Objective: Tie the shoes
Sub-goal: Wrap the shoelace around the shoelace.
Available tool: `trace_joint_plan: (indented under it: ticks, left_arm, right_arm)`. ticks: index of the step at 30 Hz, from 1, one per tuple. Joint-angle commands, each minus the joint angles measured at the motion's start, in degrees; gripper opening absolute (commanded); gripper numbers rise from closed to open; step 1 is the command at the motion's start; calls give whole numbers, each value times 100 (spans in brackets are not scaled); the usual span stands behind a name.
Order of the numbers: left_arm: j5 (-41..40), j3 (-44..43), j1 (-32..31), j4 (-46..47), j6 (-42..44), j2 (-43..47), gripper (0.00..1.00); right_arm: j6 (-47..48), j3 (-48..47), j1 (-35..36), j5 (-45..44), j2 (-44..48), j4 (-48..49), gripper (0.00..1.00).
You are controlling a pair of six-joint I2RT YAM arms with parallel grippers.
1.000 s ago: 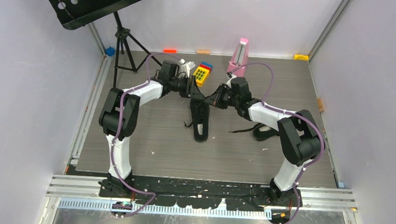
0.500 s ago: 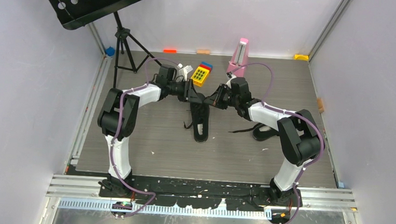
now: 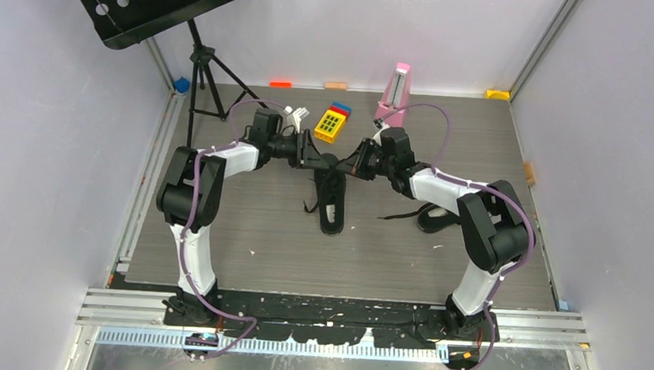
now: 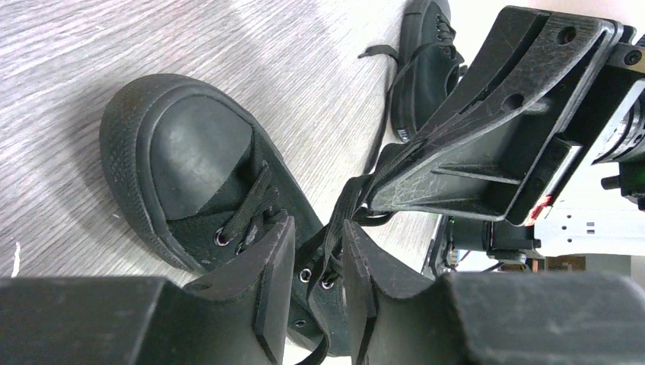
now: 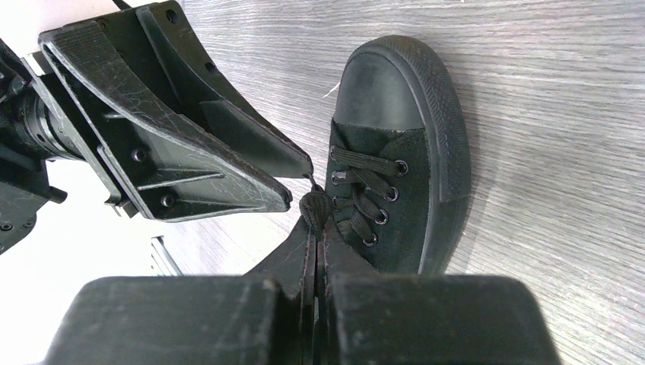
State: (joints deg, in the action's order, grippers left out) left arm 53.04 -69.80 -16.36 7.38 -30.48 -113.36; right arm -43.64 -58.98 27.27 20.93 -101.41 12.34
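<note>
From above you see only that both arms meet over the far end of one shoe (image 3: 332, 204) at the middle of the table (image 3: 243, 231); the wrist views give you the detail. Your right gripper (image 5: 314, 232) is pressed together, pinching a loop of black lace (image 5: 313, 207) just above the eyelets. Your left gripper (image 4: 318, 228) stands partly spread, with lace strands running through the gap. The shoe lies flat, its long axis running far to near, with the toe cap (image 5: 380, 84) pointing away from the arm bases and the pale insole at the near end. The left wrist view also shows the second shoe (image 4: 426, 65), well apart and partly under the right arm.
</note>
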Motion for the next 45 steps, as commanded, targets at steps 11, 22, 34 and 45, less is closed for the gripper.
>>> trace_joint_plan:
  ticks: [11,22,34,45]
  left_arm:
    - [305,-69,-80,279,-79,139,30]
    - [233,-195,-130,-70,103,86,7]
    - [-36,-95,-122,-465,304,556,0]
    - [-41,89,-122,-199,62,486,28]
  right_arm:
    - [83,-281,29,69,-28,128,0]
    - [66,-289,33,85,-38,146,0]
    - [83,-307,33,96,-70,128,0]
    - [72,-332,41,113,-58,133,0]
